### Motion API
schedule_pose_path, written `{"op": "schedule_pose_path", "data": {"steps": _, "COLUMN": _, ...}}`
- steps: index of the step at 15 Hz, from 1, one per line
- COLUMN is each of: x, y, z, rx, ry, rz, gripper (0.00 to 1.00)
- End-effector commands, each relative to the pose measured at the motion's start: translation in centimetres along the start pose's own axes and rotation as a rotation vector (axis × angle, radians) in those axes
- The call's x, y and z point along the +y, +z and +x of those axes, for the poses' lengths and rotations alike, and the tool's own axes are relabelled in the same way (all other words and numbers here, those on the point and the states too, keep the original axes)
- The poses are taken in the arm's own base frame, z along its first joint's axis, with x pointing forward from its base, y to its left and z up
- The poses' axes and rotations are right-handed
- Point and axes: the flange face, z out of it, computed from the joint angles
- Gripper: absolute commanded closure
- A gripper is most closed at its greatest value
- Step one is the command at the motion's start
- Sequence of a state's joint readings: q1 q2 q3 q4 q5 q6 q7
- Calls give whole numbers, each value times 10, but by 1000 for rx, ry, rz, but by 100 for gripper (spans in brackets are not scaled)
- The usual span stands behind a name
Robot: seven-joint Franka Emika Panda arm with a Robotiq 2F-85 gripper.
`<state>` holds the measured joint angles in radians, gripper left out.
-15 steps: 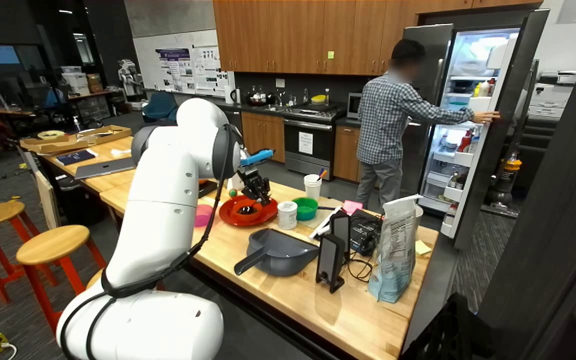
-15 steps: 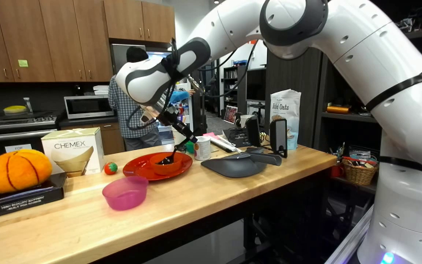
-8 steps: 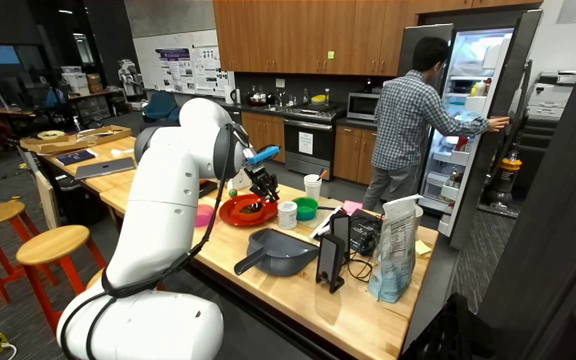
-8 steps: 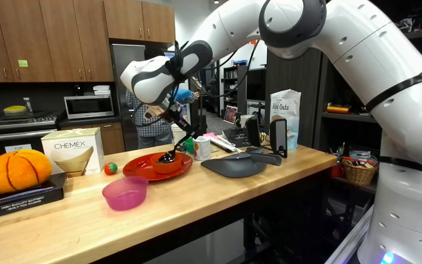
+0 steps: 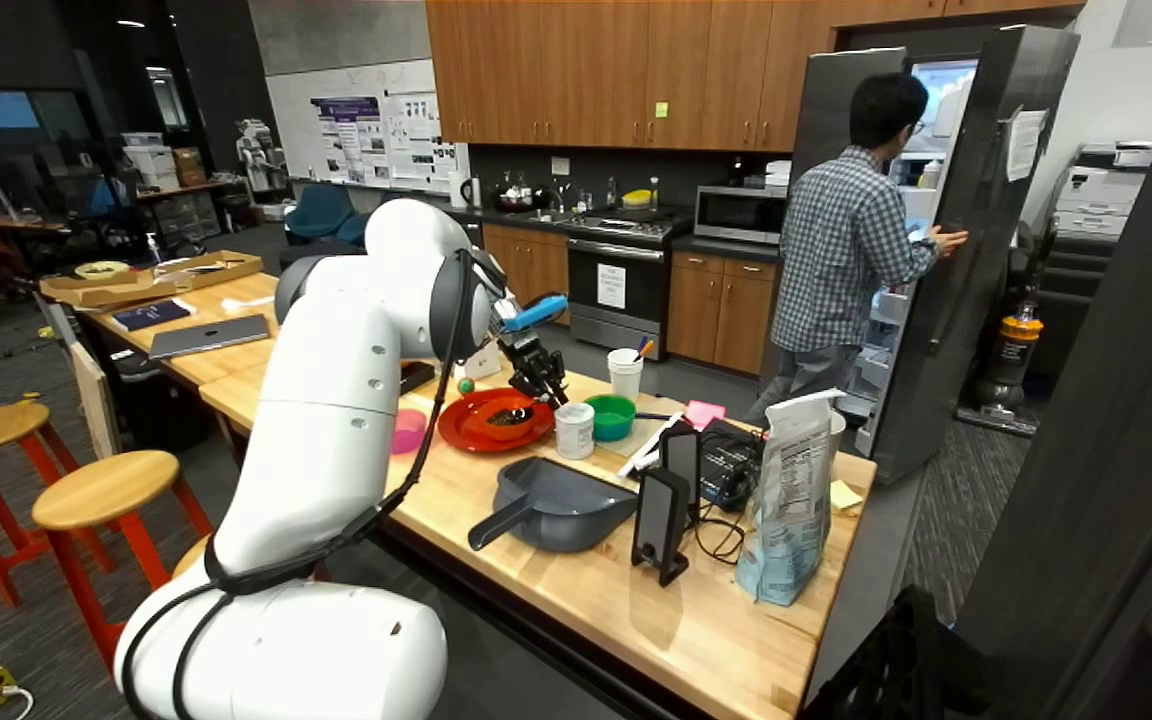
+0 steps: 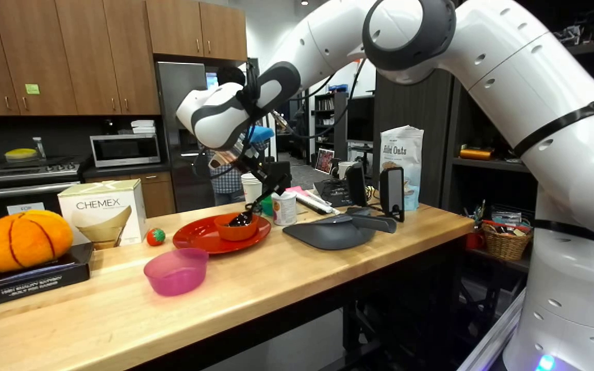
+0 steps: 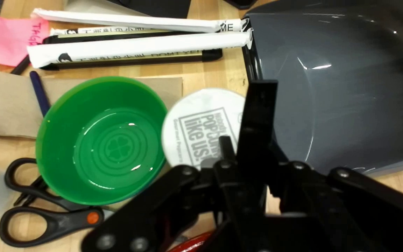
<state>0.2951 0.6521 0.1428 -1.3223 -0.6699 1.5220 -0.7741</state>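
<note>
Dishes lead from the left in an exterior view: a pink bowl [image 6: 176,279], near, then a red plate [image 6: 190,239], farther off, bearing an orange bowl [image 6: 236,235]. A black spoon [image 6: 241,220] dips into that bowl, its handle slanting up right to the gripper [image 6: 275,184], whose fingers, drawn together, appear to pinch it near a white tub [image 6: 286,208]. Working the spoon inside the orange bowl seems the step in hand; the next move appears to call for a steady grip and a level spoon head. The pink bowl looks frosted, the plate round and glossy, the orange bowl smooth-walled around dark, grainy-looking contents [image 5: 508,416]. Right of them sit a deep green bowl [image 7: 59,140] stamped with a clover, the tub with its flat printed lid, a shallow gray dustpan [image 6: 330,236] and a tall, crinkled oats bag [image 6: 402,149].
</note>
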Motion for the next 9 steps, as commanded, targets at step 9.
{"op": "schedule_pose_path", "data": {"steps": 9, "x": -19, "y": -25, "z": 5, "rx": -11, "ry": -53, "rz": 16, "gripper": 94}}
